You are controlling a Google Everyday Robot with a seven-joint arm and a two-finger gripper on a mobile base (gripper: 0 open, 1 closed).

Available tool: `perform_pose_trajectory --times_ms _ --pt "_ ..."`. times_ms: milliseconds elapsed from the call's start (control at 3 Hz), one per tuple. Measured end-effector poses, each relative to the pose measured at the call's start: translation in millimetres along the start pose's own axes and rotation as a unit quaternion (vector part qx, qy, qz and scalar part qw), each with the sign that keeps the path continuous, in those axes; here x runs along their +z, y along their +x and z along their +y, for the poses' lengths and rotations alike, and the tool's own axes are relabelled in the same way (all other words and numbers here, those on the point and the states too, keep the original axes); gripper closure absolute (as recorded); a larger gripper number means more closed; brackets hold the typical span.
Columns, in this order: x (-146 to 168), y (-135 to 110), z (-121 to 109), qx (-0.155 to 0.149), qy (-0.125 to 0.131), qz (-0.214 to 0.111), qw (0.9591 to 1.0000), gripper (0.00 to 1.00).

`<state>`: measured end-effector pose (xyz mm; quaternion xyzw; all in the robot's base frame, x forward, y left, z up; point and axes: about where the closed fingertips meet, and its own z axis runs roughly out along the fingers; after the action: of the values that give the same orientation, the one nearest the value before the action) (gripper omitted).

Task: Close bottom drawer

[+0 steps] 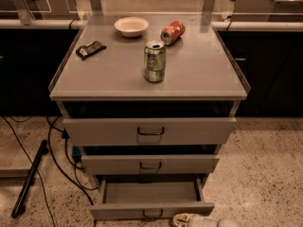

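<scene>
The bottom drawer [151,210] of the grey metal cabinet stands pulled out the farthest of the three, its slim front panel near the lower edge with a small dark wire handle [152,214]. Its inside shows empty. The mid drawer [150,165] and the top, tallest drawer [149,131] above it are each pulled out a little. My gripper [182,220] shows at the bottom edge, just right of the handle and close to the drawer's front panel; the white arm [215,222] extends to its right.
On the cabinet top [199,74] stand a green can [155,61], a red can [172,32] on its side, a white bowl [131,26] and a dark packet [90,49]. Cables [61,160] and a black bar [29,178] lie on the speckled floor at left.
</scene>
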<state>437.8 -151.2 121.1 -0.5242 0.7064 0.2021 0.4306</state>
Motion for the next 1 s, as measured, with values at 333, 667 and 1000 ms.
perform_pose_trajectory --times_ms 333,667,1000 --pt "20.1 2.3 -2.9 -0.027 0.031 -0.008 0.9991 1.00" --pt "29.6 3.7 -7.5 -0.052 0.064 -0.001 0.9966 1.00" --pt "33.7 5.7 -19.5 -0.069 0.095 0.006 0.9931 1.00"
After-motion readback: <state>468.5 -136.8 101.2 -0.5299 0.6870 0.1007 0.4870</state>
